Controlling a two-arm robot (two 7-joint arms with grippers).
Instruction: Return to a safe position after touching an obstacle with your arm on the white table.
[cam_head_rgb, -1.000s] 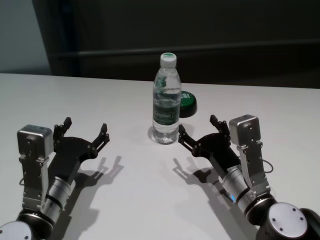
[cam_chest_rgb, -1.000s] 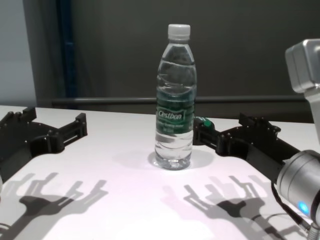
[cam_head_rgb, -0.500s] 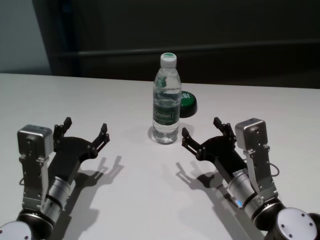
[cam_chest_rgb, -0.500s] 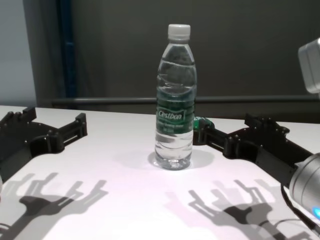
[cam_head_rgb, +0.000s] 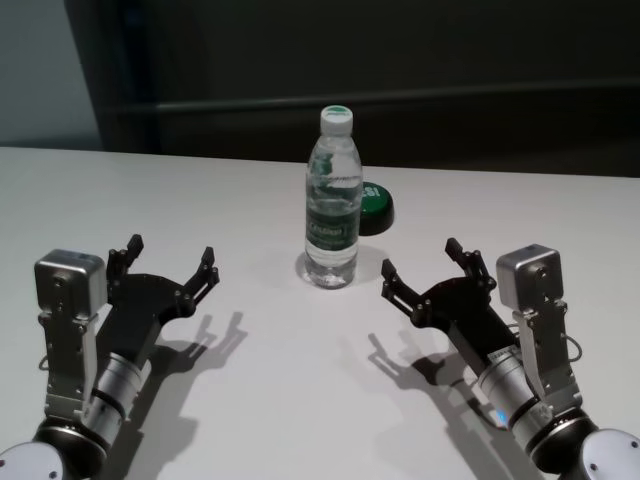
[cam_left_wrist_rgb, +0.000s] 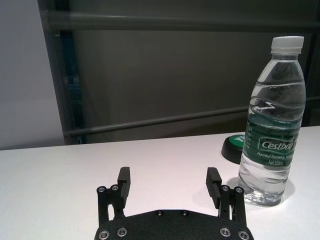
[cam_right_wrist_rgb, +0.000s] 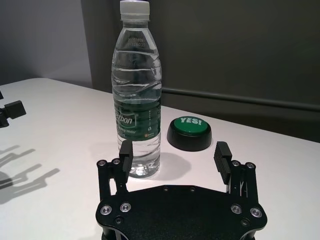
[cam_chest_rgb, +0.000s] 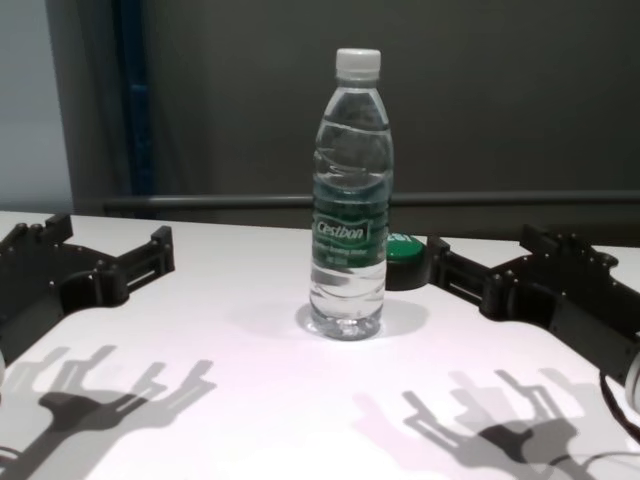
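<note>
The obstacle, a clear water bottle (cam_head_rgb: 332, 200) with a white cap and dark green label, stands upright mid-way across the white table (cam_head_rgb: 150, 190). My right gripper (cam_head_rgb: 420, 260) is open and empty, a short gap to the right of the bottle and nearer to me, not touching it. In the right wrist view the bottle (cam_right_wrist_rgb: 137, 100) rises just beyond one finger of that gripper (cam_right_wrist_rgb: 173, 150). On the left, my left gripper (cam_head_rgb: 170, 250) hovers low over the table, open and empty, well apart from the bottle (cam_chest_rgb: 350, 200).
A low black puck with a green "YES!" top (cam_head_rgb: 375, 205) sits just behind and right of the bottle. A dark wall with a horizontal rail runs behind the table's far edge. Both arms cast shadows on the tabletop (cam_chest_rgb: 250, 300).
My right gripper has drawn back to the right and toward me, widening its gap from the bottle. The bottle stays upright in place. The left arm has not moved.
</note>
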